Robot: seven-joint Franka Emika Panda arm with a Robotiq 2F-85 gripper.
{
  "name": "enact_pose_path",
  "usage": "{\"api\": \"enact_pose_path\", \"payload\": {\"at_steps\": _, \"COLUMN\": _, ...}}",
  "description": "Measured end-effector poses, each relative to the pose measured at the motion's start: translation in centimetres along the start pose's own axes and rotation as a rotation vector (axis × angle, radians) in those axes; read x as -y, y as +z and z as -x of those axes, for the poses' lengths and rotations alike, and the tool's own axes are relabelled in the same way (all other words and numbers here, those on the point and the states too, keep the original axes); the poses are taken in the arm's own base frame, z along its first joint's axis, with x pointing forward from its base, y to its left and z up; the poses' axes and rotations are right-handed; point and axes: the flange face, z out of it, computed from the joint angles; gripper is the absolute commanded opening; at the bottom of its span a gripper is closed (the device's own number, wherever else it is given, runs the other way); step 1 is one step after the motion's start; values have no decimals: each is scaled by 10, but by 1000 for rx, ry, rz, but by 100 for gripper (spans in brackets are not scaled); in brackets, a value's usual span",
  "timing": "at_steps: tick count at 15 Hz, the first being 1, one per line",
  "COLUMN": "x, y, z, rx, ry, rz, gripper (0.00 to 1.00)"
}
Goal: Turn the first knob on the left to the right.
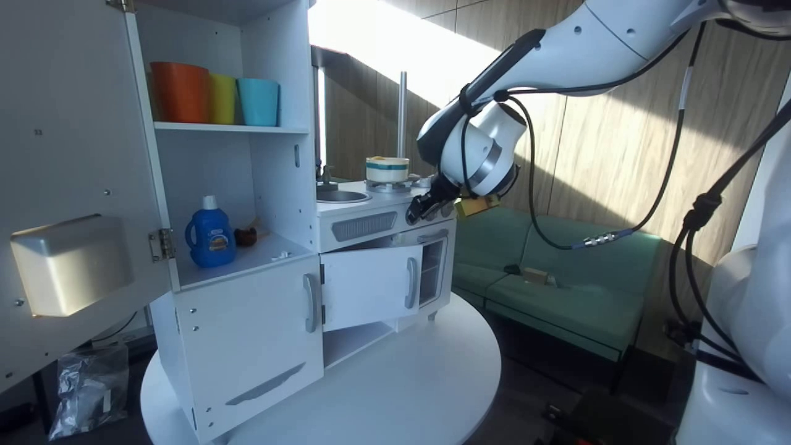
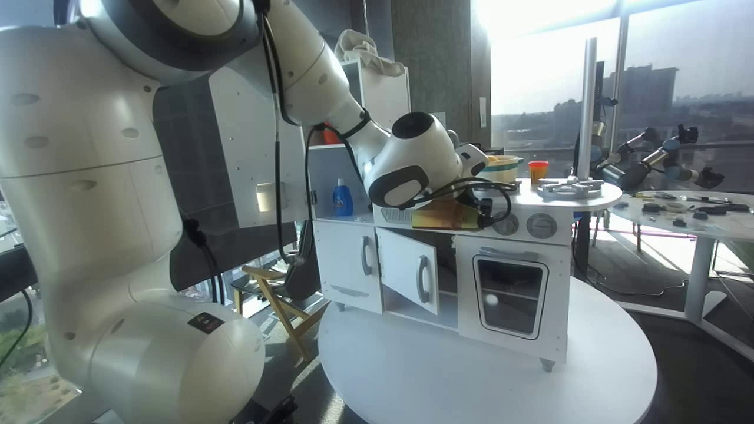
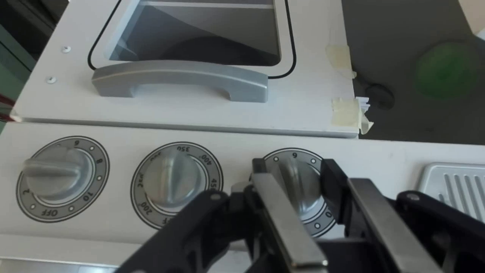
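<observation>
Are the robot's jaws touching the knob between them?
Cannot tell. The wrist view shows the jaws either side of the knob, but they overlap its edges, hiding any contact or gap.

Hard sun slants across the wood wall (image 1: 593, 142) in an exterior view, upper part blown white, green sofa (image 1: 575, 303) below in shade. In an exterior view the window (image 2: 542, 76) glares, contrast hazy, sun bleaching patches of floor (image 2: 648, 265). Wrist view: flat, dimmish light, pincer (image 3: 294, 165) a bit soft, green round thing (image 3: 447, 70) out of focus.
</observation>
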Motion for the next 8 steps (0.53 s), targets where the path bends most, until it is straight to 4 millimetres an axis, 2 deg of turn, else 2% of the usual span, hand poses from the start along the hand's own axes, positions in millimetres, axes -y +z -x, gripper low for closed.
{"api": "enact_pose_path", "payload": {"at_steps": 4, "x": -4, "y": 0, "z": 0, "rx": -2, "ry": 40, "rz": -28, "gripper": 21}}
{"api": "enact_pose_path", "payload": {"at_steps": 8, "x": -17, "y": 0, "z": 3, "rx": -4, "ry": 119, "rz": -109, "gripper": 21}}
